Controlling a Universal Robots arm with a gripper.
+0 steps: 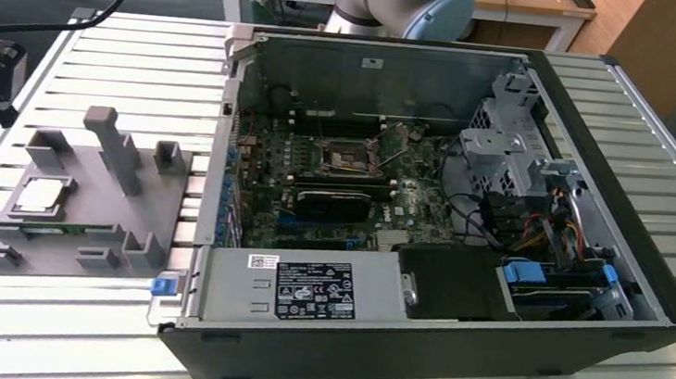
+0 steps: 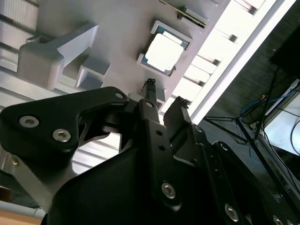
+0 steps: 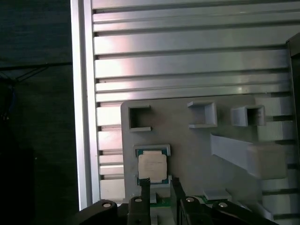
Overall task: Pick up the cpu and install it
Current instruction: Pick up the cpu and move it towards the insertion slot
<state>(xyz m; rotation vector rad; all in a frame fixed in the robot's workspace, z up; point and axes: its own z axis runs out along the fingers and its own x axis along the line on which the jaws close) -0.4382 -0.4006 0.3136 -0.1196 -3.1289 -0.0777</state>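
The cpu (image 1: 42, 196) is a thin square chip with a shiny silver top. It lies flat in a square pocket of the grey fixture plate (image 1: 124, 215), at the exterior view's left beside the open computer case. Both wrist views look down on the cpu (image 3: 152, 167) (image 2: 164, 49) in its pocket. My gripper (image 3: 160, 182) (image 2: 165, 93) hovers above the plate close to the chip, its two black fingers apart with nothing between them and not touching the cpu. The motherboard socket (image 1: 347, 161) sits inside the case.
The open computer case (image 1: 435, 217) lies on a slatted aluminium table (image 1: 116, 47). Grey posts (image 1: 112, 145) stand up from the fixture plate near the chip. A green memory stick (image 1: 49, 229) rests on edge on the plate beside the cpu pocket. The table's edge (image 3: 84, 117) runs close by.
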